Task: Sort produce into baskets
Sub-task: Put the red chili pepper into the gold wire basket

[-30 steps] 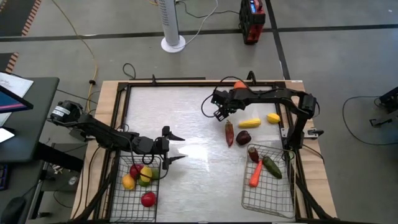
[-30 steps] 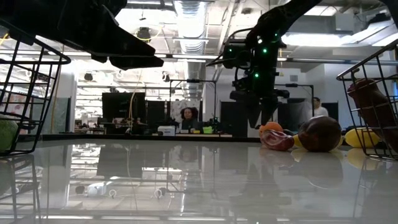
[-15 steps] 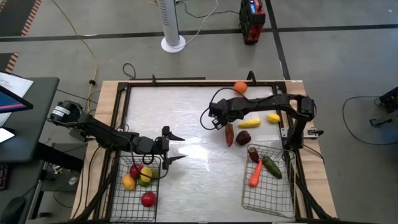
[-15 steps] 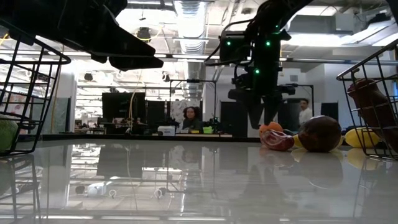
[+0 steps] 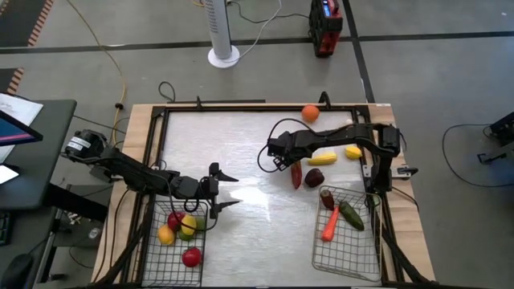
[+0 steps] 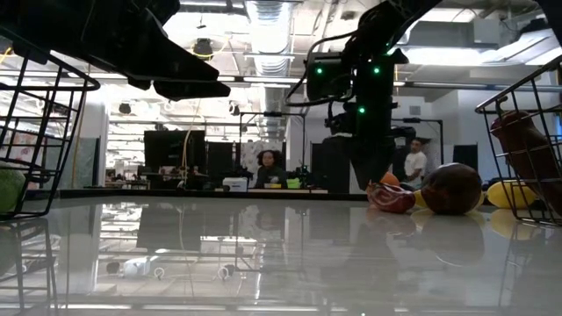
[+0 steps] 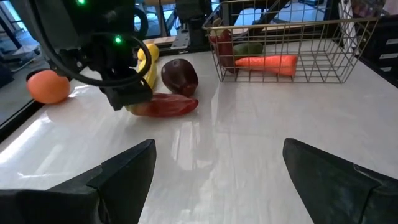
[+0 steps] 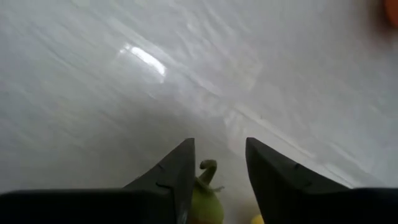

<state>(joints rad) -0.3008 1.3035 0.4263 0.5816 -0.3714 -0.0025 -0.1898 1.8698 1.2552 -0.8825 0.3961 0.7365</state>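
— What is seen nearest?
— The left pincer [image 5: 227, 190] is held wide apart, empty, above the desk [image 5: 233, 152] beside the left basket [image 5: 173, 249], where apples, a lemon and a lime are already gathered.

— And which step is in hand?
— A red pepper [image 5: 295, 172] is being picked up, it is judged. The right pincer [image 5: 283, 160] is lowered over its stem end, its fingers [image 8: 174, 174] part-closed around the green stem [image 8: 207, 168]; a firm hold cannot be told.

— How is the pepper laid?
— Flat on the desk, its long axis near-to-far, stem pointing away from the right basket [image 5: 347, 241].

— What is called for next?
— A completed squeeze, a lift, then carriage to that basket. Beyond lie a plum [image 5: 314, 177], corn [image 5: 322, 159], a lemon [image 5: 352, 152] and an orange [image 5: 310, 113].
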